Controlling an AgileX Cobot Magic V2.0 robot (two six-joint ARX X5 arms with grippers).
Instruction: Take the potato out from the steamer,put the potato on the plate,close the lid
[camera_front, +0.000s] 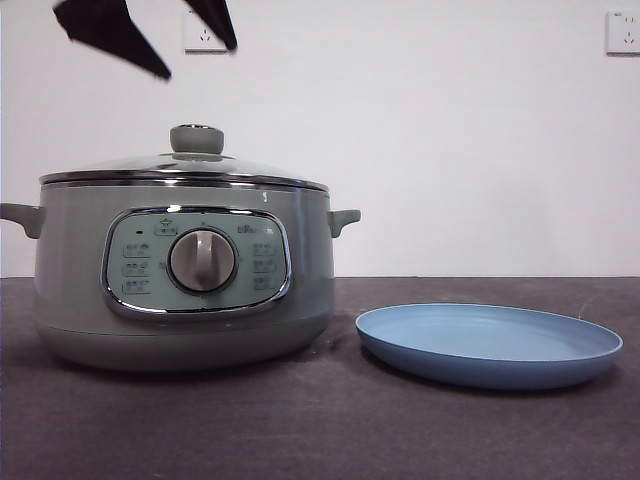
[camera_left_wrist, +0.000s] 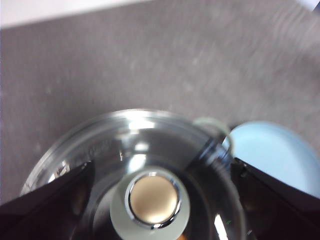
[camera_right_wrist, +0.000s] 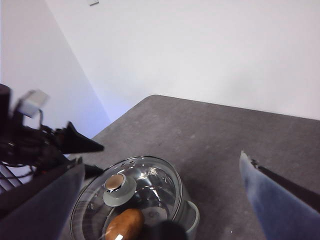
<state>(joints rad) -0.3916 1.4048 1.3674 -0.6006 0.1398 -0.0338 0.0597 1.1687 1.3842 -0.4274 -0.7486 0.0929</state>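
Left claw (camera_front: 165, 45) hung directly above the lid (camera_front: 185, 168), jaws spread wide and empty, one on each side of the pale green knob (camera_left_wrist: 152, 202) and clear of it. In the front view its two black tips showed at the upper left, well above the knob. Right claw (camera_right_wrist: 160, 200) was held higher and farther back, jaws wide apart, nothing between them.

Lid sat closed on the steamer (camera_front: 180, 270), chrome rim level on the pot's edge. Potato (camera_right_wrist: 124, 225) lay inside the steamer, seen through the glass in the right wrist view, on the near side of the knob.

Steamer stood on the left of the dark grey table (camera_front: 320, 430), control panel and dial facing the front camera. Plate (camera_front: 488, 345) lay just beside it on the right, not touching, with nothing on it.
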